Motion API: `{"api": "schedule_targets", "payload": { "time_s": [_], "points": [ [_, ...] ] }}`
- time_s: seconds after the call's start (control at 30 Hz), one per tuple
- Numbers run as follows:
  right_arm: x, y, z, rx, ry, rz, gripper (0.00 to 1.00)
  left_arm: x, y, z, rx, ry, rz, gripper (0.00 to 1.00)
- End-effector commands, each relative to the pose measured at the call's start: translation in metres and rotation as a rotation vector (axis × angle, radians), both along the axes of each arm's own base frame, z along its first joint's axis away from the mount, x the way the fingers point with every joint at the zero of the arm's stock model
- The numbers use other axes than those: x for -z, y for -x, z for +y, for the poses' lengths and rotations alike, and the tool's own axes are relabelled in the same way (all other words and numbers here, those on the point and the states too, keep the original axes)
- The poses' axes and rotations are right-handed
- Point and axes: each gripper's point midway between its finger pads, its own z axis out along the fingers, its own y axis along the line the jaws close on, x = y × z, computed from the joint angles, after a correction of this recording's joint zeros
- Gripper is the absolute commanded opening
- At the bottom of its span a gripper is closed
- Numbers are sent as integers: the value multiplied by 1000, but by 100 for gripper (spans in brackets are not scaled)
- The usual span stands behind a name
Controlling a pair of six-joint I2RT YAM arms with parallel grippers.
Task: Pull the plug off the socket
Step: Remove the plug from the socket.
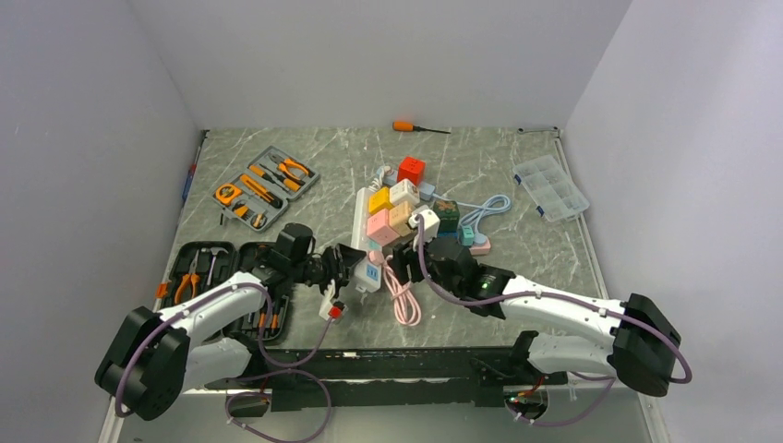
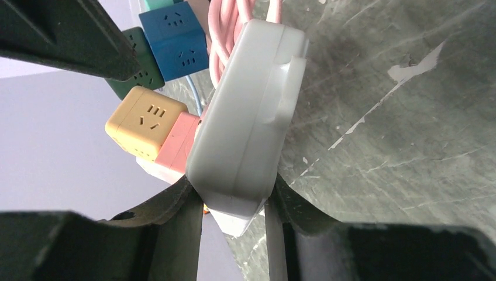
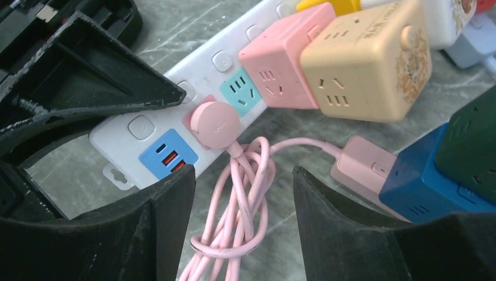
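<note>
A white power strip lies mid-table with several cube adapters plugged in. My left gripper is shut on its near end; in the left wrist view both fingers clamp the strip's end. A round pink plug sits in the strip's socket next to the blue USB panel. Its bundled pink cable runs down between my right gripper's open fingers. The right gripper hovers just short of the plug, touching nothing.
A pink cube with a beige one plugged into it stands in the strip beside the plug. Blue and green cubes and a pink adapter lie to the right. An open tool case, tool tray, screwdriver and clear box ring the area.
</note>
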Motion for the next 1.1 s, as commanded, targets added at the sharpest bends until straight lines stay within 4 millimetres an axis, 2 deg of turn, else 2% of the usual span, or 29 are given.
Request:
{"api": "schedule_targets", "payload": {
  "time_s": [0.0, 0.2, 0.37, 0.47, 0.63, 0.83, 0.97, 1.07],
  "points": [
    [-14, -5, 13, -20, 8, -165, 65, -122, -33, -13, -27, 223, -306, 9],
    [7, 10, 21, -59, 96, -231, 70, -139, -45, -7, -99, 244, -282, 9],
    [20, 9, 21, -49, 159, -268, 73, -144, -48, -3, -119, 245, -272, 8],
    [24, 2, 17, -10, 186, -294, 74, -145, -48, -2, -127, 245, -264, 7],
    [24, -23, 18, 54, 308, -421, 75, -148, -47, -1, -127, 250, -259, 7],
    [10, -47, 29, 148, 320, -535, 73, -149, -45, 0, -135, 249, -236, 7],
    [4, -57, 33, 205, 306, -575, 67, -145, -43, 1, -134, 235, -219, 7],
    [-6, -59, 40, 208, 273, -586, 50, -136, -41, 1, -122, 210, -210, 7]
  ]
}}
